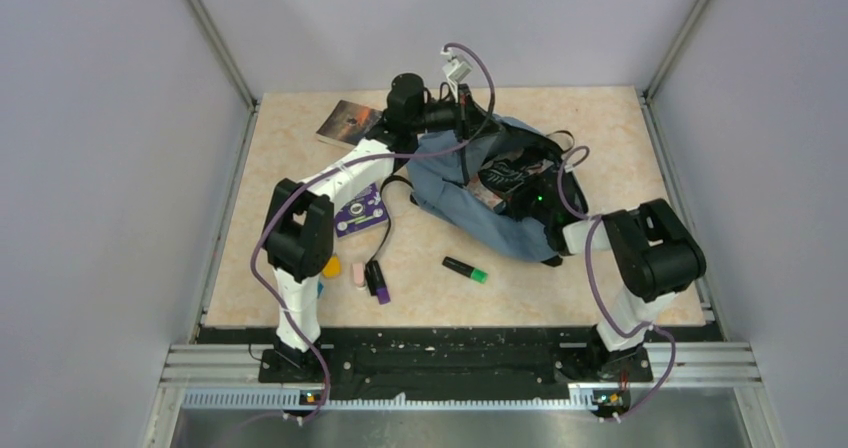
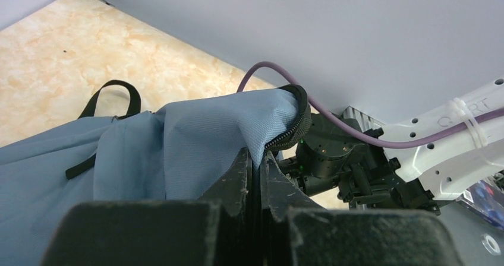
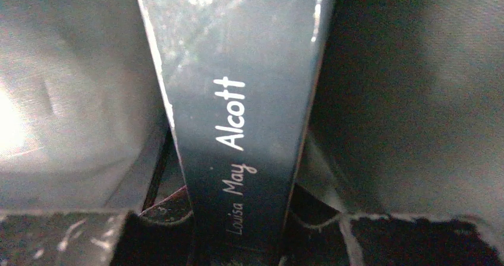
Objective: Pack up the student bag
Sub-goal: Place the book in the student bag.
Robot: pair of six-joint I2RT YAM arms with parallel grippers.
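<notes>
Both arms reach out from the near edge, each gripper clamped on something.
The left arm (image 1: 345, 173) rises from its base, folds at the elbow and stretches far forward and to its right, with the wrist turned toward the other arm. The left gripper (image 2: 257, 162) has its jaws pressed together on a pinch of the student bag's (image 2: 196, 147) zippered edge, holding it up. The right arm (image 1: 650, 253) bends at the elbow above its base, and its forearm runs forward and to its left. The right gripper (image 3: 238, 230) holds a book (image 3: 238, 100) by the spine, its jaws only as far apart as the spine is wide.
</notes>
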